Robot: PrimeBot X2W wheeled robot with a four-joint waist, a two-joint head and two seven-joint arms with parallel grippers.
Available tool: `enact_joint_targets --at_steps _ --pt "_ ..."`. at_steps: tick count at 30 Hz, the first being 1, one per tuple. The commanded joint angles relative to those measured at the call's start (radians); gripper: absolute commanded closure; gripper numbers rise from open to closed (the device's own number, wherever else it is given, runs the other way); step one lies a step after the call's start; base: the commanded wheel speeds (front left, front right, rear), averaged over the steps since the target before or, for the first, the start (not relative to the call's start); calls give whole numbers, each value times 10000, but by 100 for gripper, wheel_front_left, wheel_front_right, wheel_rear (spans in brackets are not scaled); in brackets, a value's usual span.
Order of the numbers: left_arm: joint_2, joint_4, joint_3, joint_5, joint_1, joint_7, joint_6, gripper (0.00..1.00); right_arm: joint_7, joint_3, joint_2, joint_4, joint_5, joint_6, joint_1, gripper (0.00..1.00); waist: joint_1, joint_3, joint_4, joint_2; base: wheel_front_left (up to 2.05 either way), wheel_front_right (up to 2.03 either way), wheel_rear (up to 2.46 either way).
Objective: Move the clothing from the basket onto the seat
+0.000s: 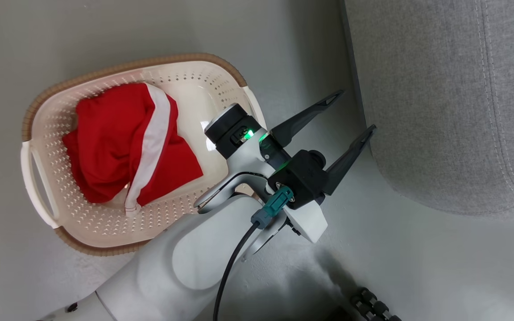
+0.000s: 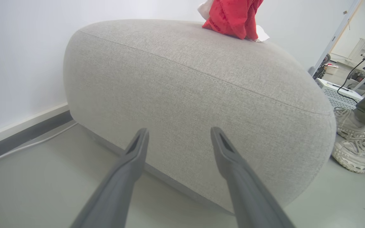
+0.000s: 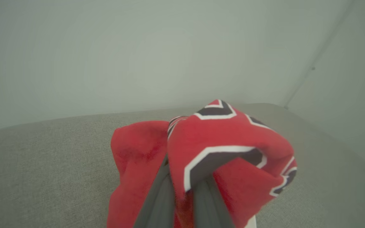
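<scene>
The left gripper (image 1: pixel 356 110) is nearest, on a smooth white forearm. Its two long dark fingers are spread wide with nothing between them. They point up and to the right in the head view, toward the rounded corner of the sofa (image 1: pixel 440 111), and hang over the pale grey floor (image 1: pixel 283 44) between basket and sofa.

Just to its left is the laundry basket (image 1: pixel 47 111), an oval of cream plastic dotted with small holes. It has a woven-looking brown rim and white handles at either end. Inside, toward the left end, lies the striped red garment (image 1: pixel 109 147), a crumpled heap of thin fabric. Its broad white stripe runs from the far side of the basket toward the near side, and its long axis follows that stripe.

In the right wrist view, the right gripper (image 3: pixel 182 193) has its fingers pinched close together on the lettered red garment (image 3: pixel 233 136). The cloth is bunched over the fingertips, showing angular navy letters edged in white, above the sofa's coarse grey weave.

In the left wrist view, a red heap (image 2: pixel 233 15) rests on top of the sofa. Pale laced trainers (image 2: pixel 356 152) stand by its far corner.
</scene>
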Motion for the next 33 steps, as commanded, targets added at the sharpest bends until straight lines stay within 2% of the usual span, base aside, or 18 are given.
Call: enact_joint_targets --at_steps 1,9,17,27,33 --pt "-122 -366 87 -156 278 -49 88 0 -51 146 -500 -263 284 10 674 0 0 -178 111 0 0 0 0" --pt "-122 -863 201 -394 520 -49 147 0 -51 1810 -466 -1395 1261 10 2685 0 0 -1133 426 0 0 0 0" --pt "-122 -1371 808 -539 1404 -49 188 0 -51 2400 -405 -2408 1736 10 4290 0 0 -2469 841 0 0 0 0" --pt "-122 -1613 2631 -287 2958 -49 234 0 -51 2808 -9 -3663 1544 10 5370 0 0 -3978 1412 0 0 0 0" --pt "-122 -1738 4389 82 4253 -49 156 0 -51 3202 358 -4493 1246 10 5922 0 0 -5047 2018 0 0 0 0"
